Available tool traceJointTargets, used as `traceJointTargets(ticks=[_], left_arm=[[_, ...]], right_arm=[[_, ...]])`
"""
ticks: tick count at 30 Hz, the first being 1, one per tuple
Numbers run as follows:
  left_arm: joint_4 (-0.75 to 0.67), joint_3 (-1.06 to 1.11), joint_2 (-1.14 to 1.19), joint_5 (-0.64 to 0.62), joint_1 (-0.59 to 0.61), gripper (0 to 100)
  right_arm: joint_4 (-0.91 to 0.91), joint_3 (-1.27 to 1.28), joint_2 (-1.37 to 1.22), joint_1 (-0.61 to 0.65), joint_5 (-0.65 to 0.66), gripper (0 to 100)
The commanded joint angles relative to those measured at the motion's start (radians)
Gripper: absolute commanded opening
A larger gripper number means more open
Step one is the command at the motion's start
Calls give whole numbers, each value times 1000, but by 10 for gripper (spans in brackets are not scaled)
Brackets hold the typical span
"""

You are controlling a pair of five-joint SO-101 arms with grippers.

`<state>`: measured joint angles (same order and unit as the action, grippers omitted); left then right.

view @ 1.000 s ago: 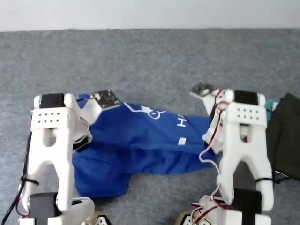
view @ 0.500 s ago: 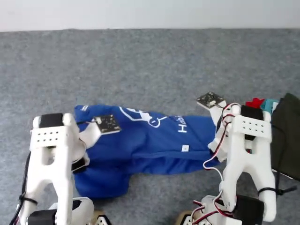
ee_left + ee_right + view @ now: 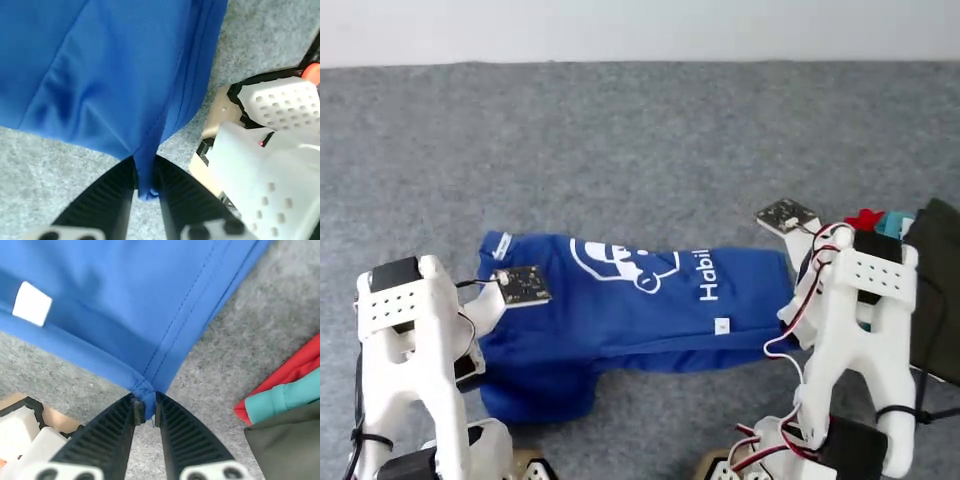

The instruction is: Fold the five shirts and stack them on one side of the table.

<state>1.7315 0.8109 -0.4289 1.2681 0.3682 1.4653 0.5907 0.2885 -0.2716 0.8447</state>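
Note:
A blue shirt (image 3: 620, 315) with a white print lies stretched across the grey table between the two arms. My left gripper (image 3: 146, 186) is shut on a blue fold at the shirt's left end, seen in the high view under the left arm (image 3: 415, 340). My right gripper (image 3: 145, 412) is shut on a hemmed corner of the blue shirt (image 3: 125, 305) at its right end, beneath the right arm (image 3: 855, 320). A sleeve of the shirt (image 3: 535, 395) hangs toward the front edge.
A pile of other shirts sits at the right edge: a dark green one (image 3: 935, 290), with red (image 3: 863, 218) and teal (image 3: 895, 222) cloth showing beside it. The same red (image 3: 285, 380), teal (image 3: 280, 400) and dark cloth lie near my right gripper. The grey table (image 3: 640, 140) stretches behind.
Both arms have pulled back toward the front edge and spread apart, drawing the blue shirt flatter and wider. More of the white print now shows.

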Motion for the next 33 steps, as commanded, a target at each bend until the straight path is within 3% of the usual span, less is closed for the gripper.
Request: traceJointTargets(ticks=[1,10,16,25,30,33], left_arm=[[26,-4,-26,34,11,13],[28,-82,-28,34,15,13],[28,-113,-28,37,2,13],[21,-62,-17,37,-78,15],[20,-65,-25,32,-34,88],[20,-108,-25,-32,15,145]], right_arm=[[2,-11,51,-22,14,9],[70,-95,171,-22,15,10],[125,-103,303,-21,92,11],[21,-6,228,2,117,14],[4,0,133,-2,117,123],[5,0,140,-4,115,215]])
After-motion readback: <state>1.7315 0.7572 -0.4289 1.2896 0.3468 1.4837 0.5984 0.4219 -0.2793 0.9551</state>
